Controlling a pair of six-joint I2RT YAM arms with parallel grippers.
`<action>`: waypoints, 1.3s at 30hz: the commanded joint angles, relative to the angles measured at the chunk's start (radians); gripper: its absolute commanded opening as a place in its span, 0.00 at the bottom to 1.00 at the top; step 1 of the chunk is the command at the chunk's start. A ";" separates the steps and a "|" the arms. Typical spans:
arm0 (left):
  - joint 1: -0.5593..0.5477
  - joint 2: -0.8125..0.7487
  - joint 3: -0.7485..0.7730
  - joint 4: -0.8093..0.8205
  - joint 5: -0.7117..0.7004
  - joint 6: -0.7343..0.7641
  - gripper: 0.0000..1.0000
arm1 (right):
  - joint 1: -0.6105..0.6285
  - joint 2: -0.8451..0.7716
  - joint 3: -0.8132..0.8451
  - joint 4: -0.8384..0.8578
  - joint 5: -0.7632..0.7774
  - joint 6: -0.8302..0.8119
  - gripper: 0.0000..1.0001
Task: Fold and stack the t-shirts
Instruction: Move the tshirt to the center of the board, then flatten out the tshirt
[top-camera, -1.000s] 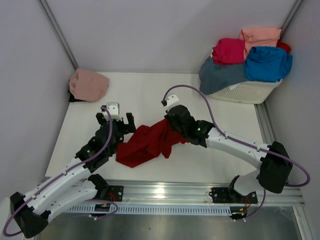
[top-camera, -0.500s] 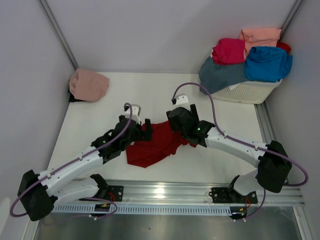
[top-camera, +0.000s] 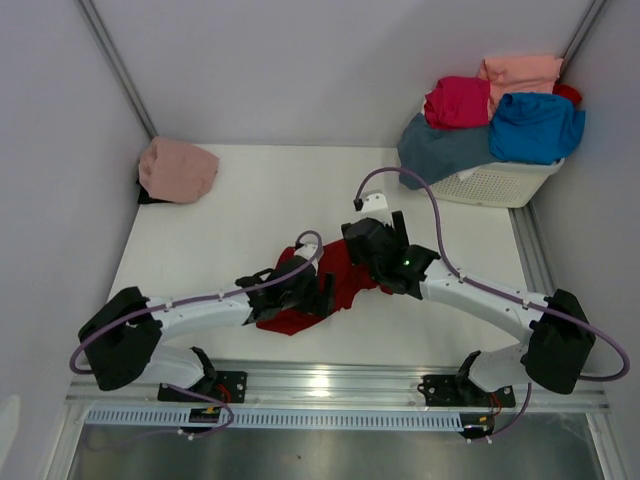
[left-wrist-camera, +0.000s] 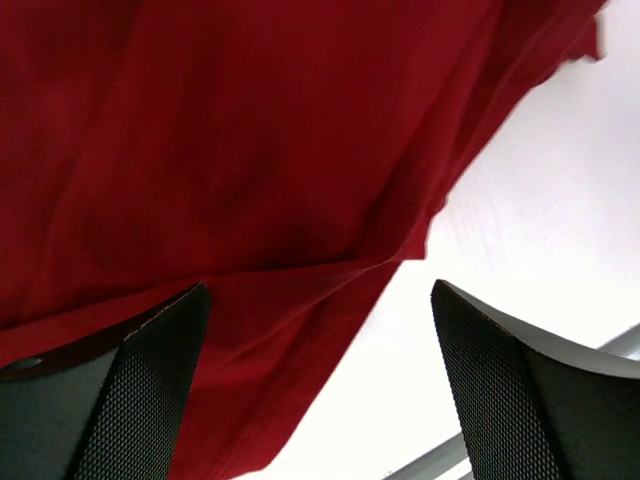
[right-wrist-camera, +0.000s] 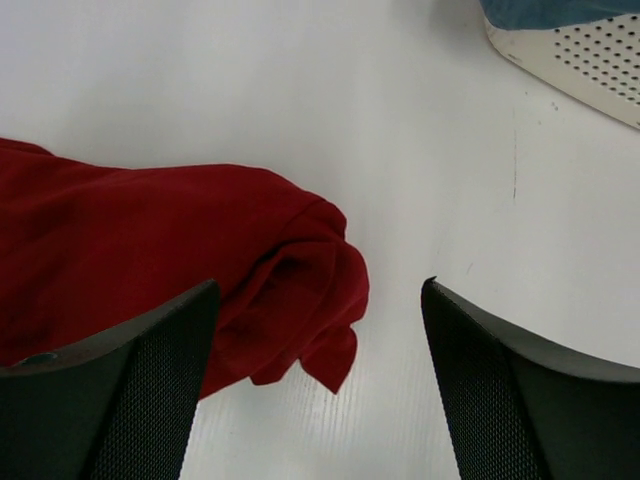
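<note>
The dark red t-shirt (top-camera: 340, 275) lies crumpled on the white table between the two arms. My left gripper (top-camera: 318, 297) hovers low over its near right part, open; in the left wrist view the red cloth (left-wrist-camera: 250, 150) fills the upper left and its edge runs between the spread fingers (left-wrist-camera: 150, 400). My right gripper (top-camera: 376, 240) stands open above the shirt's far right end. In the right wrist view a bunched corner of the shirt (right-wrist-camera: 300, 290) lies between the fingers, not touched by them.
A white lattice basket (top-camera: 500, 183) at the back right holds magenta (top-camera: 457, 100), blue (top-camera: 535, 125), salmon (top-camera: 520, 70) and grey-blue (top-camera: 440, 150) shirts. A dusty pink shirt (top-camera: 177, 168) sits at the back left. The basket's corner (right-wrist-camera: 580, 60) shows in the right wrist view.
My right gripper has opened and let go of the red shirt, which has dropped onto the table. My left arm has swung right and lower, over the shirt.
</note>
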 joint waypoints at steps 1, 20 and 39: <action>-0.005 0.069 0.058 0.029 0.017 -0.034 0.95 | -0.003 -0.052 -0.022 -0.018 0.060 0.030 0.85; -0.005 0.108 0.163 -0.164 -0.239 -0.074 0.01 | -0.181 -0.058 -0.153 0.035 -0.082 0.203 0.60; 0.060 -0.360 0.197 -0.450 -0.615 -0.095 0.01 | -0.198 0.134 -0.192 0.171 -0.394 0.371 0.36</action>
